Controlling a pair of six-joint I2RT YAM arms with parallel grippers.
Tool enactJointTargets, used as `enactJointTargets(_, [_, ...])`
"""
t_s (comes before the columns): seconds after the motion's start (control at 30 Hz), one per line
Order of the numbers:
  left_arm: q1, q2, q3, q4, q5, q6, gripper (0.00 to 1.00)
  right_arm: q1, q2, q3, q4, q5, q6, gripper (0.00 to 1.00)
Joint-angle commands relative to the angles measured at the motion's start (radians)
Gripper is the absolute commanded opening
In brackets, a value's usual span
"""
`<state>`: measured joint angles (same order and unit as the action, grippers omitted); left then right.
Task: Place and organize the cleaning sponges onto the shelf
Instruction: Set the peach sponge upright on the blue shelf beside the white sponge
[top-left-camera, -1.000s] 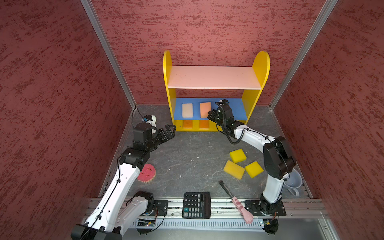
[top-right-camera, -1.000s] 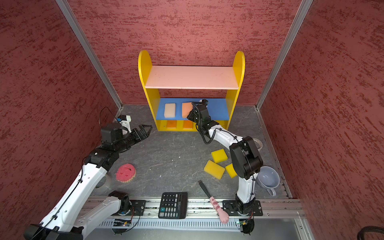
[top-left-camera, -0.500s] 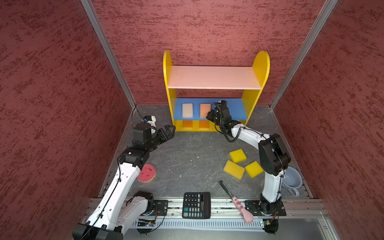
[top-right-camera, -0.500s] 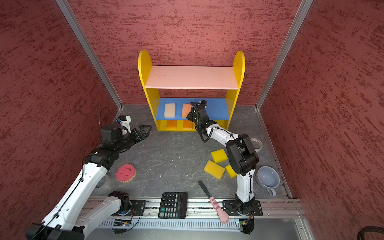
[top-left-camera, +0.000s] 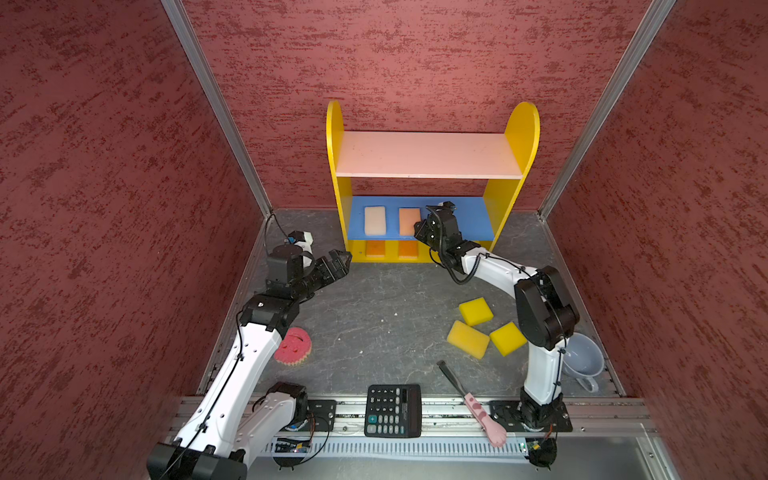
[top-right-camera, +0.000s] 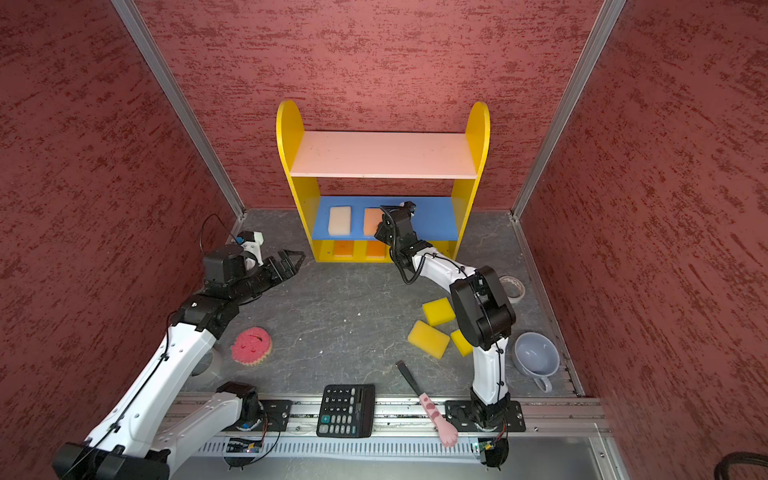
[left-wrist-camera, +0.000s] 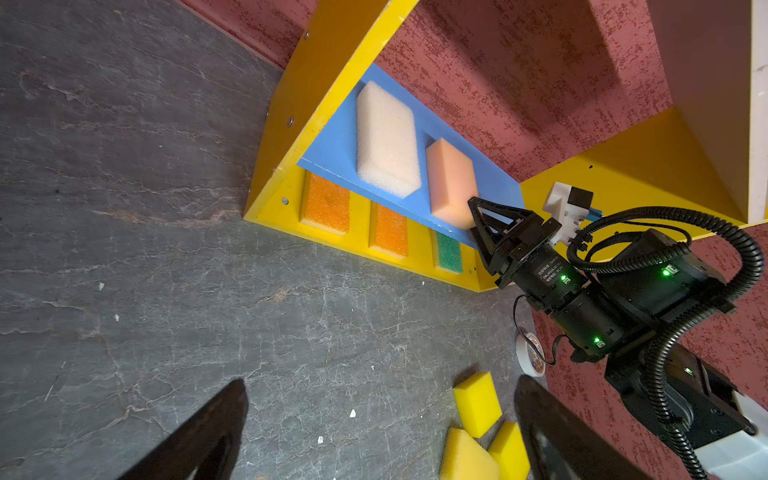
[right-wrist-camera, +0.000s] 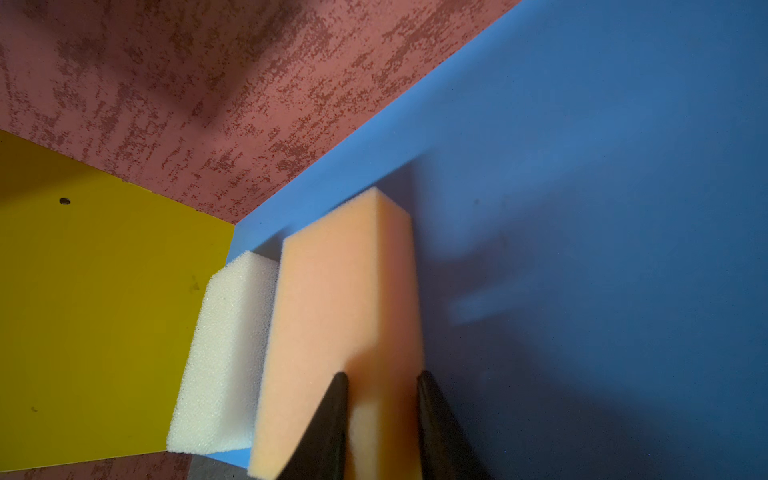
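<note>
Peach sponge, a smooth rectangular block, lies on the blue board, right pincer straddling its end, grip unclear.

Three yellow sponges, two orange sponges, one green sponge, one cream-white sponge, one peach sponge and one round pink sponge are showing, making nine in all. One shelf is standing with three boards. One calculator, one brush, one cup and one tape roll are lying about, and two robot arms are sharing the scene.
</note>
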<state>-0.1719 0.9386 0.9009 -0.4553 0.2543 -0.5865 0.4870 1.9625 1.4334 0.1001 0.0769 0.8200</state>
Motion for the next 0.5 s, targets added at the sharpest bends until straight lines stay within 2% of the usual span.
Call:
enactJointTargets(0.0, [0.011, -0.012, -0.008, 0.012, 0.011, 0.011, 1.0, -0.002, 0.017, 0.035, -0.011, 0.035, 0.015, 0.32])
enactJointTargets(0.23, [0.01, -0.016, -0.007, 0.008, 0.013, 0.01, 0.99, -0.002, 0.006, 0.034, -0.011, 0.048, 0.015, 0.41])
enactJointTargets(0.47, [0.012, -0.023, -0.001, -0.001, 0.013, 0.011, 0.99, -0.002, -0.014, 0.05, -0.028, 0.066, -0.007, 0.45])
